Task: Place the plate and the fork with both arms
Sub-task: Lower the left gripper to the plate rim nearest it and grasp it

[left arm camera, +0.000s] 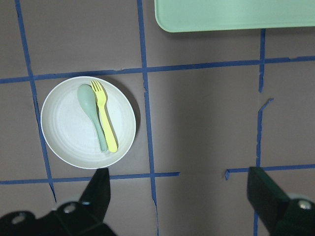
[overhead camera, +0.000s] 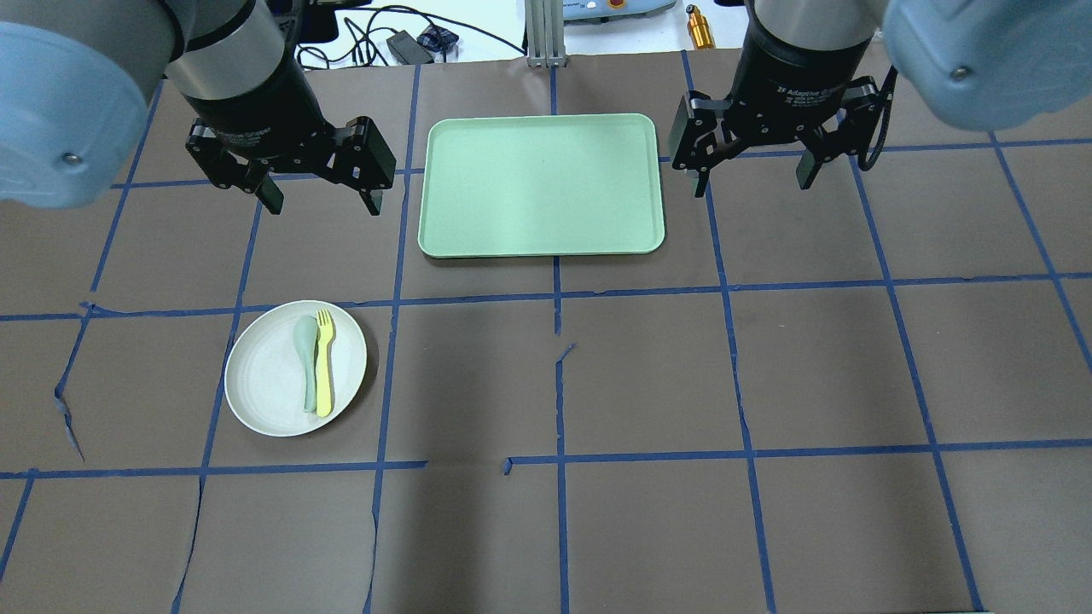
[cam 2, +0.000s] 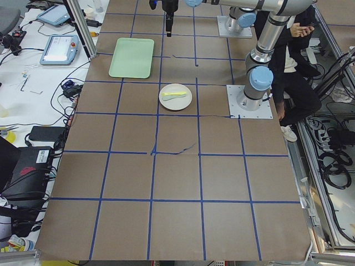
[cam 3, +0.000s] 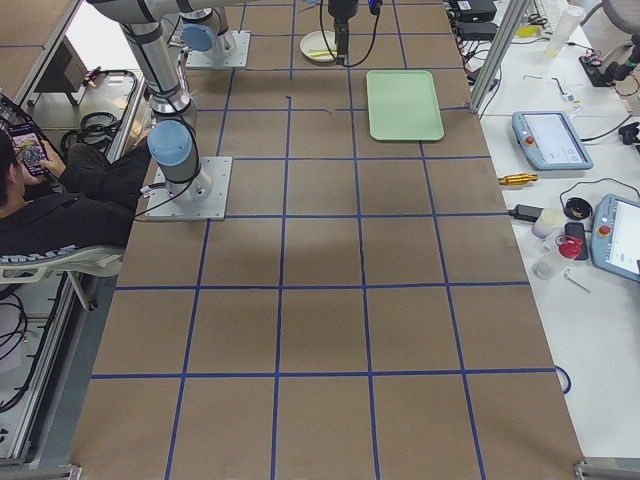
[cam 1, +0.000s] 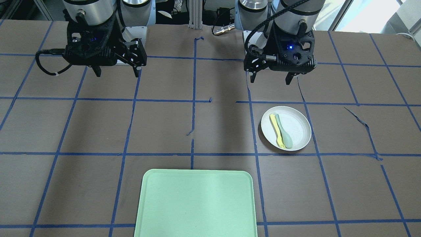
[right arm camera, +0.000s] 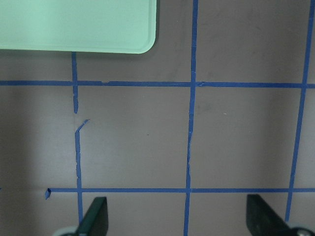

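Note:
The off-white plate (overhead camera: 266,388) lies on the table on my left side and also shows in the front view (cam 1: 298,126) and the left wrist view (left arm camera: 64,132). The yellow fork (overhead camera: 324,367) lies on the plate next to a grey-green spoon (overhead camera: 304,350); the fork also shows in the front view (cam 1: 276,130) and the left wrist view (left arm camera: 106,120). My left gripper (overhead camera: 322,205) is open and empty, high above the table beyond the plate. My right gripper (overhead camera: 753,184) is open and empty, high above bare table right of the tray.
A mint-green tray (overhead camera: 542,183) lies at the table's far middle, between the two grippers. Blue tape lines grid the brown table cover (overhead camera: 648,375). An operator sits by the robot's base in the side views.

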Robot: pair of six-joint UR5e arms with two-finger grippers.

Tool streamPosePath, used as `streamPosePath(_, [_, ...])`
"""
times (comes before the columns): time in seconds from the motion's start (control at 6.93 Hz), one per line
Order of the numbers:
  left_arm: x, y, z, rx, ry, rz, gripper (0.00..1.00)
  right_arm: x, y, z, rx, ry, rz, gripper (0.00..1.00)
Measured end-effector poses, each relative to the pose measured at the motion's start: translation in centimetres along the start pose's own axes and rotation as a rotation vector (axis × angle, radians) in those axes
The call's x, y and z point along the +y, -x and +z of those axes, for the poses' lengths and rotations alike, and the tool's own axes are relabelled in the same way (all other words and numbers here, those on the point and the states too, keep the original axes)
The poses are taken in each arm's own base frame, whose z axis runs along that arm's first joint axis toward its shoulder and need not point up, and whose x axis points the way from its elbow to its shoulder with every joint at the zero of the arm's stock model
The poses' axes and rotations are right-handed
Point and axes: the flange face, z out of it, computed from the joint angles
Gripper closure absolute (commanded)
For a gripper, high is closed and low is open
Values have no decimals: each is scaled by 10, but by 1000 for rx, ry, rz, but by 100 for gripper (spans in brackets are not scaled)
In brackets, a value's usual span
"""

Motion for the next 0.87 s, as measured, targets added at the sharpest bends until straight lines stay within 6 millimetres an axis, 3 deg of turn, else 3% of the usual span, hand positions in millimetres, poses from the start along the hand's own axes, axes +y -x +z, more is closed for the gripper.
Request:
streamPosePath(0.29, [-8,105,86,12,52,-36,5,0,0,1,0,3,-1,0])
streamPosePath(0.43, [0,150,135,24,37,-31,9,0,0,2,0,4,-1,0])
streamPosePath(0.58, [14,185,185,38,8,-20,14,0,0,3,1,6,-1,0])
streamPosePath(0.87, [39,235,263,106,-15,-37,43,0,0,4,1,8,-2,0])
